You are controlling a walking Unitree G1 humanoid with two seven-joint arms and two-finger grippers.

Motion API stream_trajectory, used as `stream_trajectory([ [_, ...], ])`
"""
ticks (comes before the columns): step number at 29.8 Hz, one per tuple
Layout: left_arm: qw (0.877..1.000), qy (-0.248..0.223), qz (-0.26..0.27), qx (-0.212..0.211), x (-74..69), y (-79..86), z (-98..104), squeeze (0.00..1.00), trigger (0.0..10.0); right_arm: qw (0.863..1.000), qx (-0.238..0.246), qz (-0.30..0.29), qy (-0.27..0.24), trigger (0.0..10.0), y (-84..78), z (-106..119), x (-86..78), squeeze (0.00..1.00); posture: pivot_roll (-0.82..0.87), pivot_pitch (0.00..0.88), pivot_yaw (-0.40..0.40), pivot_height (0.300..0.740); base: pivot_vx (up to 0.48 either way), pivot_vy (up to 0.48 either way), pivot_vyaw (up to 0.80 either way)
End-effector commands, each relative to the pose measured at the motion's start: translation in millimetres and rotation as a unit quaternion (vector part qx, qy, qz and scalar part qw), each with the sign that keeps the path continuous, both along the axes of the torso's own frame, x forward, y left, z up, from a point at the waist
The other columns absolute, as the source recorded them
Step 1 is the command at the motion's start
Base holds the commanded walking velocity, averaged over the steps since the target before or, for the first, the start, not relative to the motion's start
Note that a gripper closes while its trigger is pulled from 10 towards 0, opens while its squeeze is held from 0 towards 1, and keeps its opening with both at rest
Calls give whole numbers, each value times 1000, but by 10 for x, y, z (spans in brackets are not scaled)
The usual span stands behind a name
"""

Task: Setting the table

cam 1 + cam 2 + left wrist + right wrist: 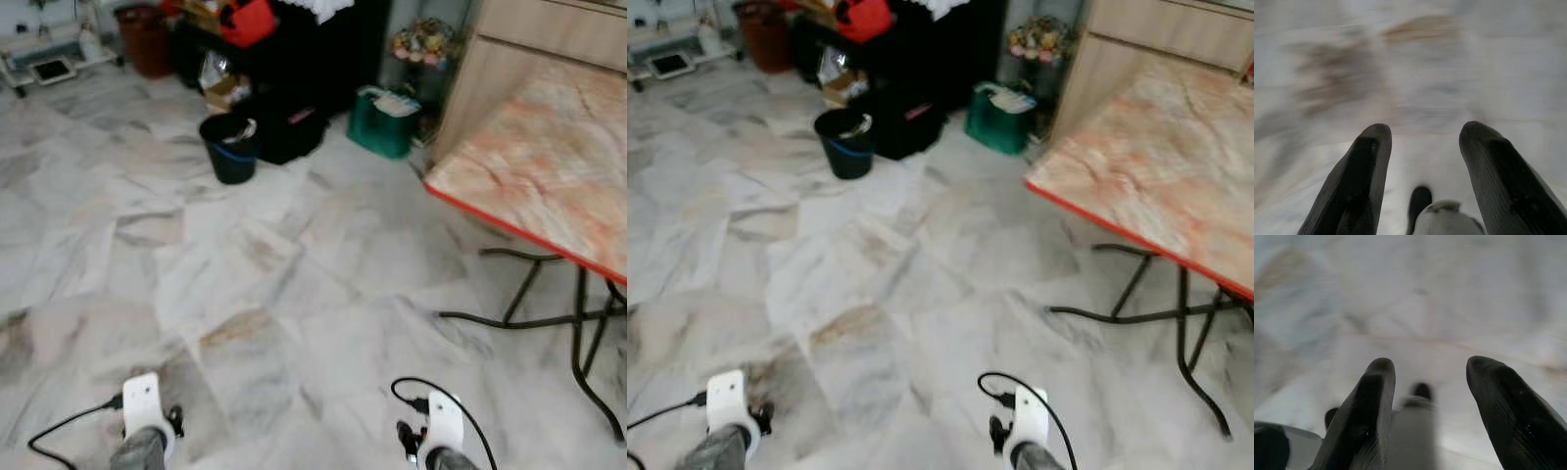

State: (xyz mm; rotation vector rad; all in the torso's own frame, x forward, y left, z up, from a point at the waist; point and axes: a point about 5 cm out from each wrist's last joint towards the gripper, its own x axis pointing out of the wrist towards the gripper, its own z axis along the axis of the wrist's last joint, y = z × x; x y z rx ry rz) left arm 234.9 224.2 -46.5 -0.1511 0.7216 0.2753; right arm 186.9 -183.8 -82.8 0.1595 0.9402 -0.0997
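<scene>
- Marble floor [294,284], white with grey and brownish veins, is seen across most of the head views, which are slightly blurred.
- A tabletop [558,166] with a pink-orange marble pattern and a red edge is seen at the right of the scene, carried on a black metal folding frame [578,313]; nothing can be made out lying on the part of it that is shown.
- A light wooden cabinet [549,39] is placed behind the tabletop, against its far side.
- A black bucket [231,147] is set on the floor further back, near a dark bag [289,127] and a green basket [382,119] with papers in it.
- A bunch of flowers [423,44] is seen just behind the green basket.
- The left arm [142,431] and the right arm [441,436] are held low at the near edge of the head views, each with a black cable at its white wrist housing.
- The left pincer [1422,134] is seen in its wrist view with the fingers spread wide apart and nothing between them, above the blurred floor.
- The right pincer [1430,367] is likewise held wide, gripping nothing, over the marble floor.
</scene>
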Motion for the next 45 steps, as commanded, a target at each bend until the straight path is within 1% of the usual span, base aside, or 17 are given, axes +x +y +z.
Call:
stream_trajectory([
  [1,1000,15,-5,4,-80,49,-43,0,10000,1000,3,-3,1,10000,30,-7,-8,0,41,98,1,711,0,-259,0],
  [4,1000,14,-9,3,-79,30,-47,0,10000,1000,-4,-14,-4,10000,8,-6,-13,0,36,100,5,711,0,-264,0],
  [18,1000,12,-23,-7,-70,-35,-55,0,10000,1000,-14,-18,0,10000,-64,-15,-51,0,18,130,13,711,0,-266,0],
  [19,999,17,-31,-6,-88,-53,-71,0,10000,1000,-16,-23,-4,10000,-77,-10,-48,0,-6,171,35,711,0,-262,0],
  [23,999,21,-28,-6,-109,-33,-81,0,10000,999,-13,-33,-10,10000,-77,-10,-54,0,-20,179,51,711,0,-252,0],
  [25,999,29,-29,2,-135,26,-85,0,10000,999,-8,-36,-7,10000,-45,-34,-98,0,-21,169,62,711,0,-253,0],
  [26,999,29,-29,2,-135,26,-85,0,10000,999,-8,-36,-7,10000,-45,-34,-98,0,-21,169,62,711,0,-251,0],
  [29,999,30,-38,11,-137,104,-66,0,10000,999,-4,-35,0,10000,27,-59,-135,0,-36,147,78,711,0,-251,0],
  [33,999,27,-39,16,-96,147,-29,0,10000,999,0,-34,-1,10000,60,-64,-140,0,-38,129,83,711,0,-251,0],
  [37,999,21,-40,13,-32,125,4,0,10000,999,-6,-33,4,10000,-12,-68,-165,0,-45,115,91,711,0,-252,-123],
  [40,999,20,-41,10,-13,100,9,0,10000,999,-9,-35,3,10000,-41,-65,-167,0,-58,105,97,711,0,-84,-656],
  [41,999,21,-44,6,-1,50,2,0,10000,999,-14,-42,-1,10000,-84,-57,-166,0,-73,98,97,711,0,0,0],
  [45,999,22,-45,2,1,4,-9,0,10000,999,-18,-46,-2,10000,-113,-55,-171,0,-81,94,94,711,0,0,0],
])
